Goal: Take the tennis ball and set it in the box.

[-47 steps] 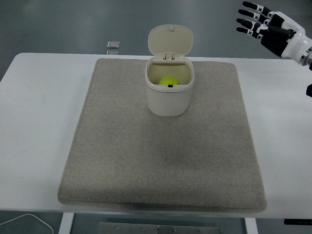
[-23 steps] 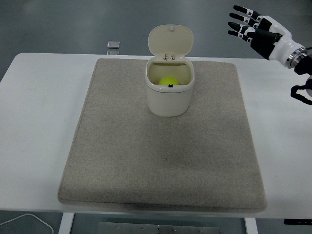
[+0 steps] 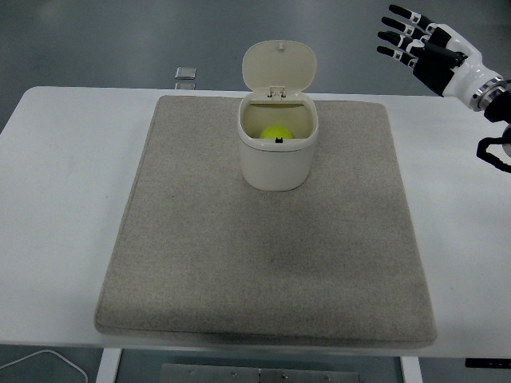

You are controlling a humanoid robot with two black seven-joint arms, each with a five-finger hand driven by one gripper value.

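Observation:
A yellow-green tennis ball (image 3: 277, 132) lies inside a cream box (image 3: 276, 159) with its hinged lid (image 3: 279, 67) standing open at the back. The box stands on the far middle of a grey mat (image 3: 267, 239). My right hand (image 3: 411, 38) is at the top right, raised above the table's far right corner, well apart from the box. Its fingers (image 3: 397, 35) are spread and hold nothing. The left arm does not show.
The white table (image 3: 64, 199) extends left and right of the mat. A small grey square object (image 3: 185, 73) lies at the table's far edge, left of the box. A white cable (image 3: 40, 363) shows below the near left edge.
My right hand moved left toward the box's side by half a second ago, then drew back slightly to the right and up. The ball and box have not moved.

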